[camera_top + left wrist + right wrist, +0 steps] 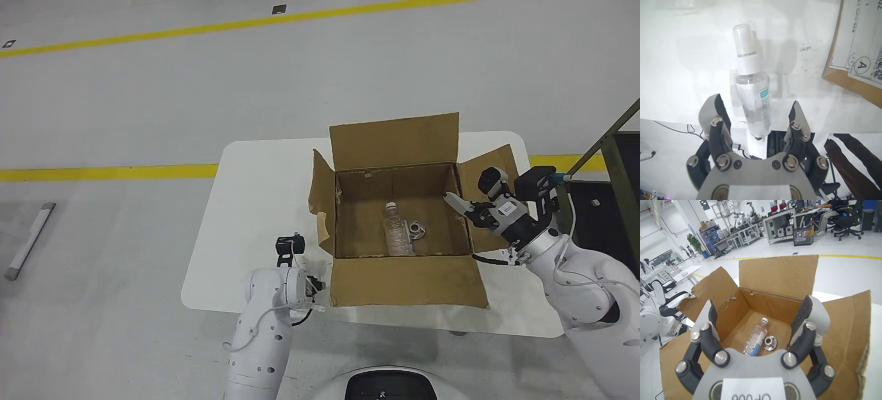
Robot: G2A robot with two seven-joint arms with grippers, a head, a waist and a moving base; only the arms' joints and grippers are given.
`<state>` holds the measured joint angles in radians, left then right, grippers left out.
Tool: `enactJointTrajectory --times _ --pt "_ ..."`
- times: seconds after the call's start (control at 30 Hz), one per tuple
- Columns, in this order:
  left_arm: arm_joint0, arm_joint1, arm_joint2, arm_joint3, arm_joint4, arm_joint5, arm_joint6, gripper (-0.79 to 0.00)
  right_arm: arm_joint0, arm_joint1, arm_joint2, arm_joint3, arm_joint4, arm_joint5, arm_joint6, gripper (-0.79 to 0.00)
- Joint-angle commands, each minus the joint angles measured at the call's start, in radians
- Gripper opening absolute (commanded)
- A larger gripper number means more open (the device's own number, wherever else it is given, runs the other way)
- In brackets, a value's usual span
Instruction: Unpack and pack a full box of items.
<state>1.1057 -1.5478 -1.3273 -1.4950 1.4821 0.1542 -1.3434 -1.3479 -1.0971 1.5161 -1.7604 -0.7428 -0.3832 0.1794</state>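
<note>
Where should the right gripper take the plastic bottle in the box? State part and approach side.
Probably grip the plastic bottle across its clear ribbed body near the cap, coming straight down through the open top of the box: it lies flat on the floor, and the metal flange crowds its labelled end.

Open brown cardboard box (405, 282) upright on white worktop (255, 225), flaps spread. Lying on its floor: clear plastic bottle (755, 339), white-capped, with small round metal flange (770, 342) just beside. Outside, near a box corner: clear spray bottle (753, 91), white pump, clear cap.
</note>
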Motion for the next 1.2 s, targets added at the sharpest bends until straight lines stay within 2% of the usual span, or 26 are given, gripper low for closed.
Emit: enactJointTrajectory --times 0.0,0.07,0.23,0.37,0.47,1.07,1.17 --pt "0.002 0.0 -0.004 -0.026 -0.013 0.007 0.015 0.0 0.002 0.0 0.006 -0.01 -0.012 0.015 -0.011 0.0" --pt "0.006 0.001 -0.011 -0.046 -0.024 0.016 0.017 0.0 0.002 -0.001 -0.001 -0.032 -0.007 0.017 -0.012 0.0" --pt "0.004 0.003 -0.017 -0.074 -0.013 0.058 0.035 0.0 0.046 -0.001 -0.047 -0.082 -0.129 0.094 0.101 0.0" --pt "-0.005 0.003 -0.019 -0.075 -0.004 0.088 0.053 0.0 0.119 -0.012 -0.144 -0.072 -0.205 0.193 0.2 0.0" --pt "-0.01 0.003 -0.014 -0.073 0.02 0.099 0.069 0.0 0.182 -0.018 -0.222 -0.047 -0.296 0.198 0.277 0.0" --pt "-0.01 0.003 -0.014 -0.073 0.02 0.099 0.069 0.0 0.185 -0.019 -0.229 -0.043 -0.296 0.198 0.281 0.0" --pt "-0.01 0.003 -0.014 -0.073 0.02 0.099 0.069 0.0 0.192 -0.024 -0.236 -0.013 -0.295 0.267 0.309 0.0"
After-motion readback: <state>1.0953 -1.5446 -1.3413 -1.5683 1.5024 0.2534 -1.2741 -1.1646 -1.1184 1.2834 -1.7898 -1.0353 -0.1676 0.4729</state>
